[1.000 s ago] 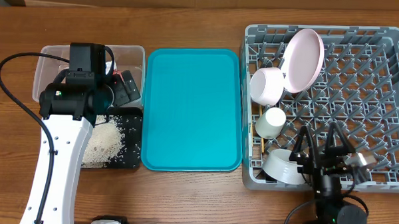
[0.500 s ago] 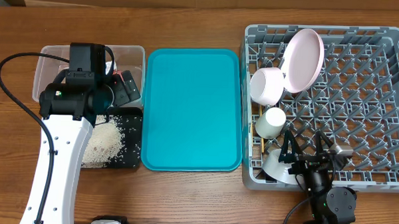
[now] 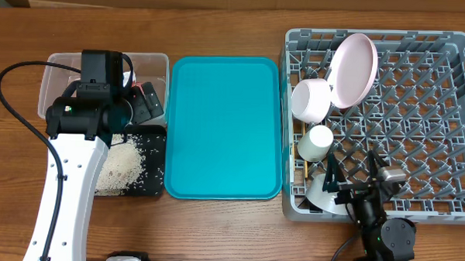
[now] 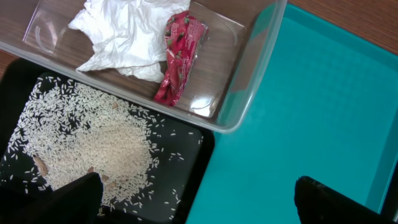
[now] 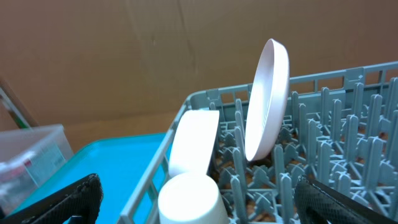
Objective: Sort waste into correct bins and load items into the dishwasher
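Stage: as a judgement, sorting and loading are looking complete; nothing is lying on the teal tray (image 3: 225, 126) at the middle of the surface (image 3: 214, 227).
Waste: the napkin (image 4: 127, 31) and the red wrapper (image 4: 179, 56) are lying side by side in the clear tub (image 4: 249, 68) at the far left corner of the surface. The rice (image 4: 93, 149) is spreading across the black tray (image 4: 208, 142), which is sitting against the tub's near side.
Left claw (image 4: 198, 200): hanging with jaws spread wide and gripping nothing, over the line where the black tray is meeting the teal tray.
Rack: the dish rack (image 3: 375, 35) is filling the right side of the surface. The pink plate (image 3: 352, 69) is standing on edge among the pegs toward its far left corner, the white bowl (image 3: 311, 101) is leaning just beside it, and the cup (image 3: 319, 141) is sitting nearer, along the left wall.
Chopsticks (image 3: 299, 165): seemingly lying along the rack's left wall, long axis running far to near; too thin to be sure.
Right claw (image 3: 351, 175): hovering over the rack's near edge, jaws fully apart, holding nothing.
Key relation: a second white vessel (image 3: 320, 197) is resting in the rack's near left corner, just left of the right claw and below it. The right arm is much the nearer; the left is well apart across the teal tray.
Next move: probably none is remaining.
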Controlling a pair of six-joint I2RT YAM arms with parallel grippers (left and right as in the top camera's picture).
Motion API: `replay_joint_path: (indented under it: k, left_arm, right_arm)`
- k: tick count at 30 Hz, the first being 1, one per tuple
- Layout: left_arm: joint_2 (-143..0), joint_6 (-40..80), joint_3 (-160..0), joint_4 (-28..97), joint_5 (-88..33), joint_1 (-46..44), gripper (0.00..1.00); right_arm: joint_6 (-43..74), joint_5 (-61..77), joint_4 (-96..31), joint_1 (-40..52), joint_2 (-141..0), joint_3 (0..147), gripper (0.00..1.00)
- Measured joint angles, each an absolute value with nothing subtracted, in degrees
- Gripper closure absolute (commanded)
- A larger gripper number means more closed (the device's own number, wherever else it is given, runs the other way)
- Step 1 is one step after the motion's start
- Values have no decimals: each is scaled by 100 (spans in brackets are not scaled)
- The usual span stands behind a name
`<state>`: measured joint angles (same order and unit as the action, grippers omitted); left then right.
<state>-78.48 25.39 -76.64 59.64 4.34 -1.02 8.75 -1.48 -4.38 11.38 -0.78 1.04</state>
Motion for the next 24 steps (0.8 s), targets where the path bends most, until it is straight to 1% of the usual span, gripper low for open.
replay_joint_path:
  k: [8,24]
  left_arm:
    - [-7850,2539,-7664,5964,434,-102,0]
    - [-7850,2539,-7664,5964,434,-102,0]
  right_arm:
    - [554,-84,-513,1138,-78,104,0]
    - [484,-80,-513,1140,-78,104,0]
